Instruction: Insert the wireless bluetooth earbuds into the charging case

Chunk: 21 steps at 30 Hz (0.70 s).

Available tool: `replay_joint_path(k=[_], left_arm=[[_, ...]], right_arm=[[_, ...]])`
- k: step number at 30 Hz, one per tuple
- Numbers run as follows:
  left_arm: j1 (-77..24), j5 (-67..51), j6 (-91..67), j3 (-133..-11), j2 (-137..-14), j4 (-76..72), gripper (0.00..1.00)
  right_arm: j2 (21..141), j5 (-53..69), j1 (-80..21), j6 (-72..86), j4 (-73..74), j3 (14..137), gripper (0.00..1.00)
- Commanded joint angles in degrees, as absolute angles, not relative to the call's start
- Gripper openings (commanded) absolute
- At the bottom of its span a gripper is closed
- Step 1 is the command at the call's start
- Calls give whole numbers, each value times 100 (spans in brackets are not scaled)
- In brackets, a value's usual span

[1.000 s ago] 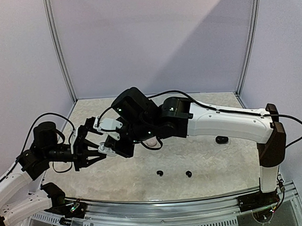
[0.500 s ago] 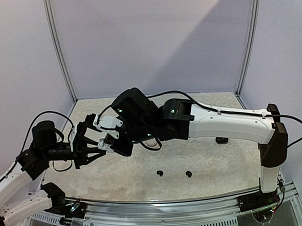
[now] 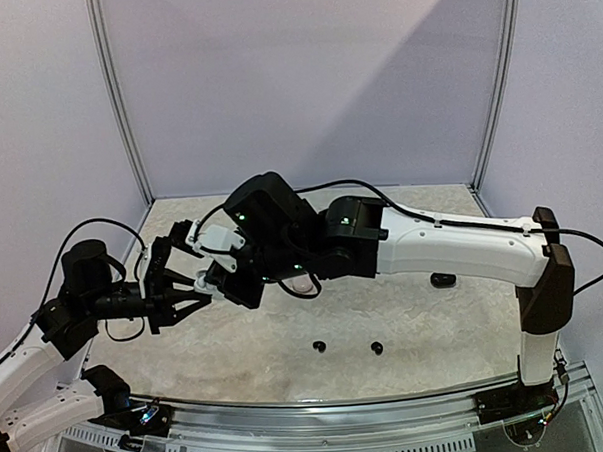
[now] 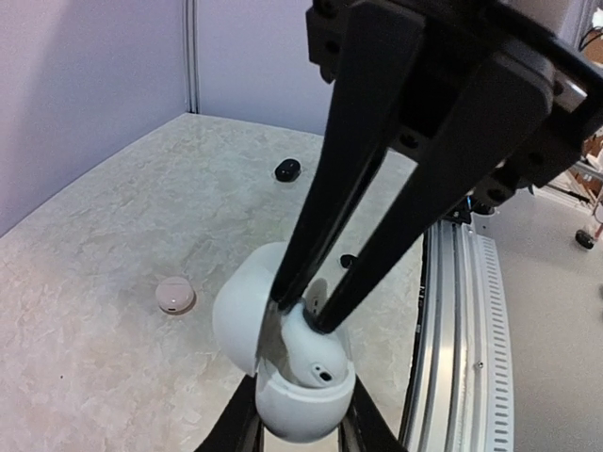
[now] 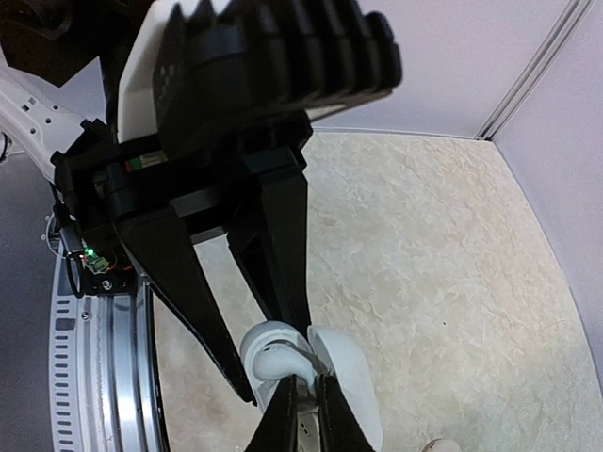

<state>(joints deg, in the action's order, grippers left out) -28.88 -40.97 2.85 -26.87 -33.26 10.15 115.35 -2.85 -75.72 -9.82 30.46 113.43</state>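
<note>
Above the table (image 3: 426,326), the left gripper (image 4: 301,426) is clenched on the open white charging case (image 4: 294,407). The right gripper (image 4: 303,315) sets its fingertips nearly together on a white earbud (image 4: 316,363) seated in that case; whether they clamp it cannot be told. Two black earbuds (image 3: 319,345) (image 3: 377,348) lie on the table.

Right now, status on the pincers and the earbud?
Left pincer shut on open white case. Right pincer at white earbud in case, grip unclear. Nothing blocking.
</note>
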Motion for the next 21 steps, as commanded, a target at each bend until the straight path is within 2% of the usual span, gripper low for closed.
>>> replay_joint_path(k=[1,12,21], left_arm=[[-2948,-4259,1109,-3054,-3192,665,0],[-3012,-4675,1697,-3134,-3224,905,0],[-3041,-4666,1599,-3125,-3228,913,0]], right_arm=[[11672,437,-7682,-1020,3640,11144,13],[11770,542,-7589,-1072,3803,11299,24],[11866,673,-7555,-1128,3861,11439,13]])
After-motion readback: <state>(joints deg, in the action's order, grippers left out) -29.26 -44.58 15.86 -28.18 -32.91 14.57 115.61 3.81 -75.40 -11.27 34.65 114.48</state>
